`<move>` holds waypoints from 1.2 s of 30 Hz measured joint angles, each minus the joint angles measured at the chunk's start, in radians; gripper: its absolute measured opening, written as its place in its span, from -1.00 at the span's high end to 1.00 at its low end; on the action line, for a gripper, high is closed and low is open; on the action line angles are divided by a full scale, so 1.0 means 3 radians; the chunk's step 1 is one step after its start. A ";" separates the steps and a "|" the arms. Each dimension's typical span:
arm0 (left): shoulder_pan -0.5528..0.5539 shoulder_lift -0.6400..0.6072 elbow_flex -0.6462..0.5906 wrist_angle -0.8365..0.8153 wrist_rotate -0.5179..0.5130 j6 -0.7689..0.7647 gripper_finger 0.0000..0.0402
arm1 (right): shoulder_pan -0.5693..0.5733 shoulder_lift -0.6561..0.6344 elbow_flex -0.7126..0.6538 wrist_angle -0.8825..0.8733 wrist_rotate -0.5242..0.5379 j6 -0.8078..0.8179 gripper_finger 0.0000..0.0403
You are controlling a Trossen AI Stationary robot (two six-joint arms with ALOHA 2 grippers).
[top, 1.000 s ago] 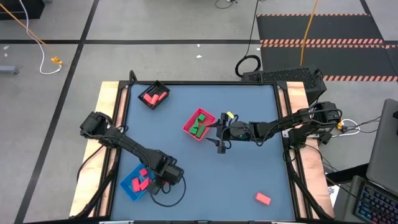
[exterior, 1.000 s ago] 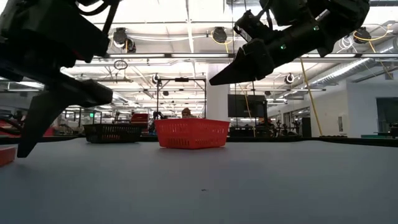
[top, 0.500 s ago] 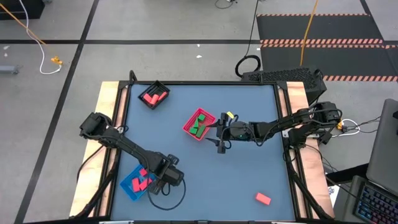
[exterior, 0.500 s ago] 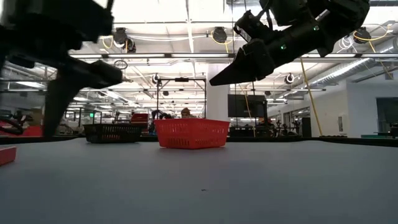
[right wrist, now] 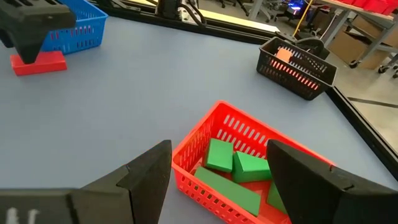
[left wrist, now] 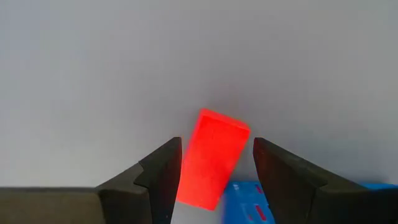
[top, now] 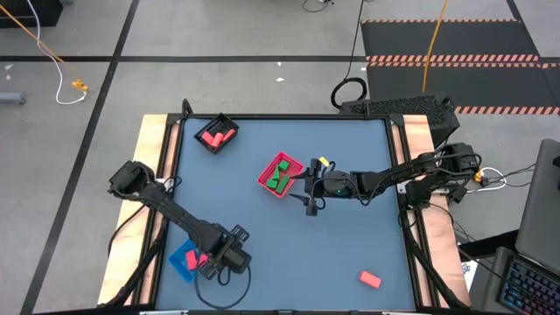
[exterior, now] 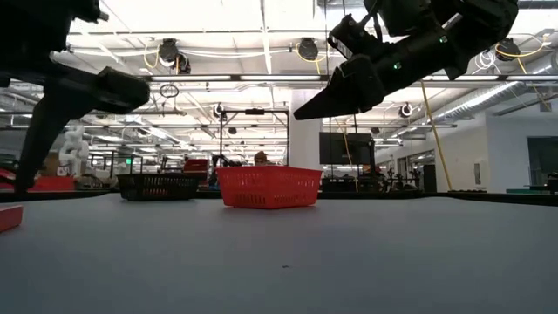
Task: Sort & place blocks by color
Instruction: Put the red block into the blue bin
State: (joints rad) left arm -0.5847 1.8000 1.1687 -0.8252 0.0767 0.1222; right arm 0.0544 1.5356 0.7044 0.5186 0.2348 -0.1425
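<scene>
The left arm is stretched from its base at the left edge of the tabletop point(top: 262, 254) diagonally toward the near side, its wrist bent down. The left gripper point(top: 213, 260) is held just beside the blue tray point(top: 181, 262), at that tray's right edge. In the left wrist view a red block point(left wrist: 213, 158) is seen tilted between the two dark fingers point(left wrist: 163, 169), and the jaws are set partly apart with the block between them; whether the block is actually clamped cannot be told, though in the right wrist view a red block is seen lying on the tabletop under that gripper. The right arm is extended from the right edge of the tabletop nearly level toward the middle, with the right gripper point(top: 308, 187) held above the surface just right of the red tray point(top: 262, 178). Its jaws are spread wide and nothing is held between them. Green blocks point(right wrist: 236, 165) are seen lying inside the red tray. Pink-red blocks point(top: 214, 136) are seen in the black tray point(top: 229, 123) near the far left corner, and more red blocks point(top: 192, 258) lie in the blue tray. A single red block point(top: 370, 279) is left on the tabletop near the right front corner, well apart from both grippers.
</scene>
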 joint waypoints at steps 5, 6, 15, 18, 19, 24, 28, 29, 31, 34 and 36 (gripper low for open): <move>0.0002 0.0000 0.0000 0.0026 -0.0085 0.0157 0.00 | 0.0000 0.0000 0.0000 0.0000 0.0001 0.0000 -0.27; 0.0003 0.0000 0.0000 0.0028 -0.0086 0.0173 0.00 | 0.0000 0.0000 0.0000 0.0000 0.0000 0.0000 -0.27; -0.0020 0.0041 0.0000 0.0041 -0.0083 0.0177 0.00 | 0.0000 0.0000 0.0000 0.0001 0.0000 0.0001 -0.27; -0.0045 0.0133 0.0000 0.0045 -0.0079 0.0184 0.00 | 0.0000 0.0000 0.0000 0.0000 0.0001 0.0001 -0.27; -0.0053 0.0168 0.0000 0.0046 -0.0087 0.0199 0.00 | 0.0000 0.0000 0.0000 0.0000 0.0001 0.0001 -0.27; -0.0062 0.0285 0.0009 0.0051 -0.0163 0.0201 0.00 | 0.0000 0.0000 0.0000 0.0001 0.0001 0.0001 -0.27; -0.0057 0.0292 0.0009 0.0063 -0.0217 0.0228 0.00 | 0.0000 0.0000 0.0000 0.0000 0.0001 0.0001 -0.27; -0.0054 0.0290 0.0009 0.0065 -0.0221 0.0255 0.00 | 0.0000 0.0000 0.0000 0.0001 0.0001 0.0001 -0.27; -0.0054 0.0286 0.0006 0.0078 -0.0260 0.0295 0.00 | 0.0000 0.0000 0.0000 0.0001 0.0001 0.0002 -0.27; -0.0047 0.0286 0.0002 0.0116 -0.0297 0.0401 0.09 | 0.0000 0.0000 0.0000 0.0000 0.0001 0.0002 -0.27; -0.0040 0.0286 0.0001 0.0149 -0.0318 0.0463 0.24 | 0.0000 0.0000 0.0000 0.0001 0.0001 0.0001 -0.27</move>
State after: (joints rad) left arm -0.5968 1.8858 1.1689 -0.7806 -0.0186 0.2610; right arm 0.0544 1.5356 0.7044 0.5190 0.2352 -0.1421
